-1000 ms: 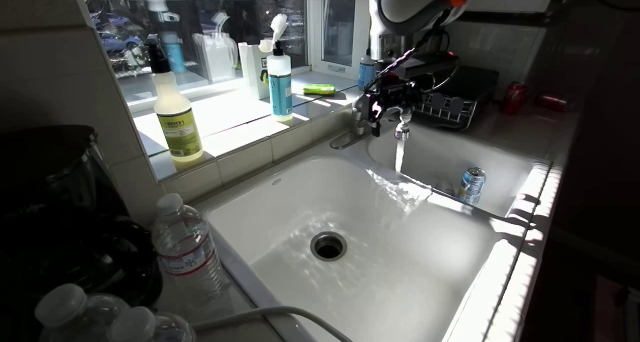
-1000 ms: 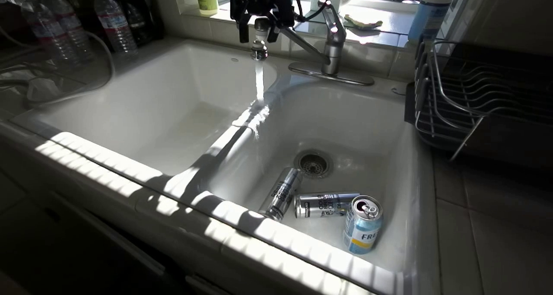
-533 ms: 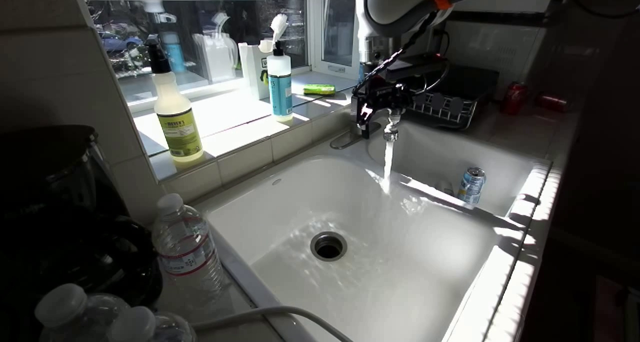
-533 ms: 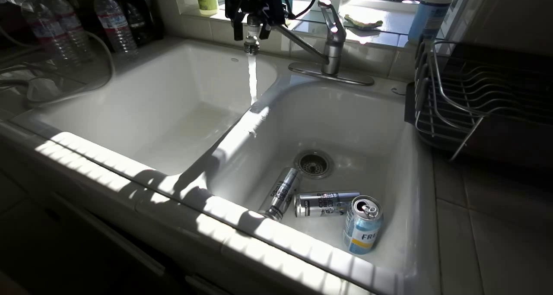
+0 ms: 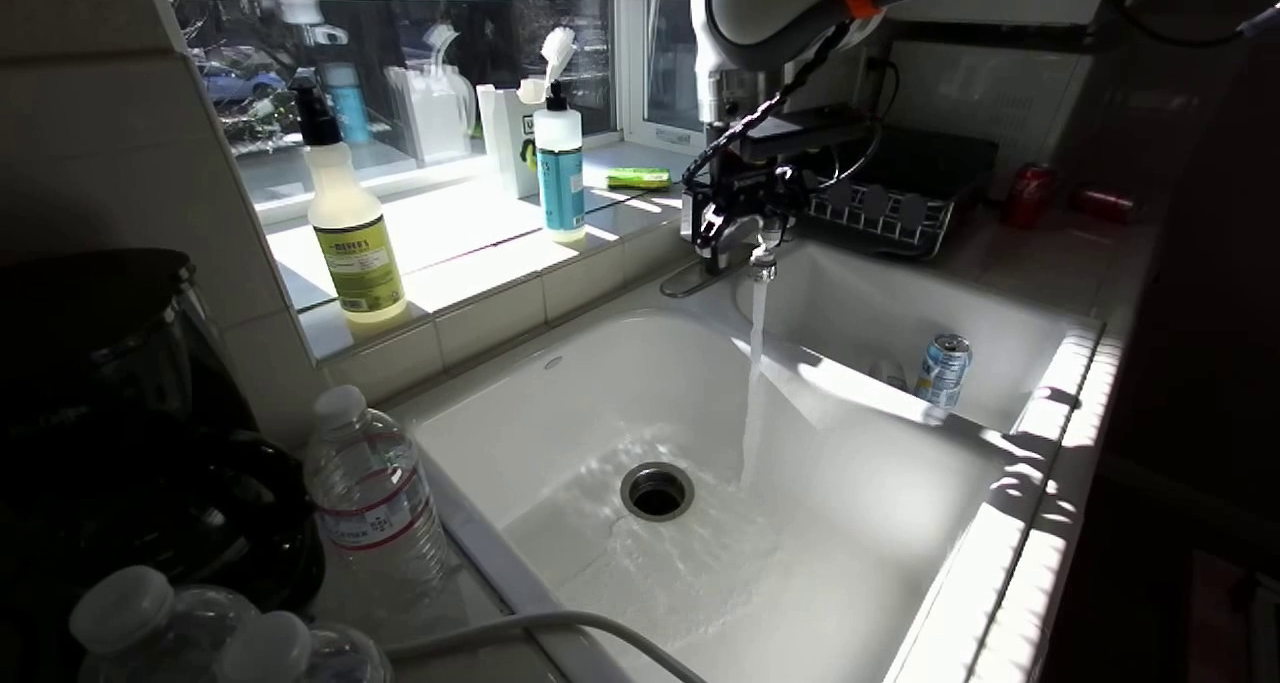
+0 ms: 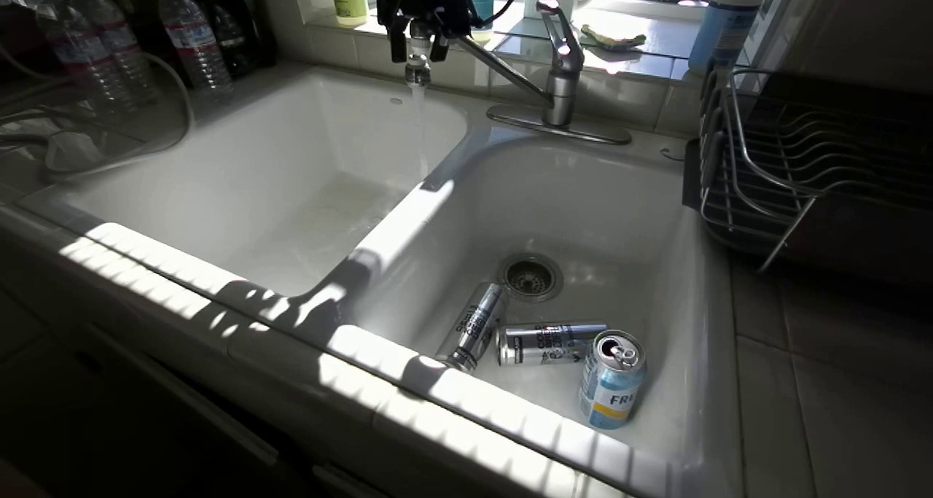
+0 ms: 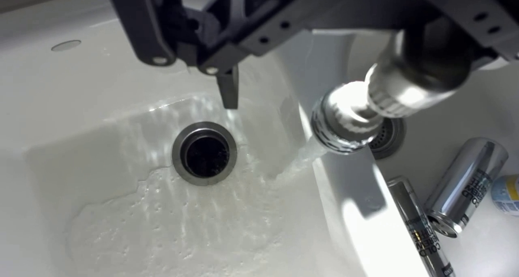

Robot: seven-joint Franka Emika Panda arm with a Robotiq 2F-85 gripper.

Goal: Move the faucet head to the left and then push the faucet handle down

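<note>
Faucet head (image 6: 503,66) reaches out with its outlet (image 6: 418,73) between the fingers (image 6: 399,48) of the pincer (image 6: 419,55), which stand apart astride it, not clamped; whether either touches the metal, I cannot tell. Water (image 5: 755,368) falls just past the divider (image 6: 404,221), in the basin (image 5: 840,523) away from the cans (image 6: 550,345). The leftward swing looks like the step in hand: best done as a slow, level sweep curving about the base (image 6: 560,93), since the jointed outlet might twist. Pushing with one finger, rather than squeezing, should suffice. Then lift clear before pressing the upturned handle (image 6: 558,28) from above.
</note>
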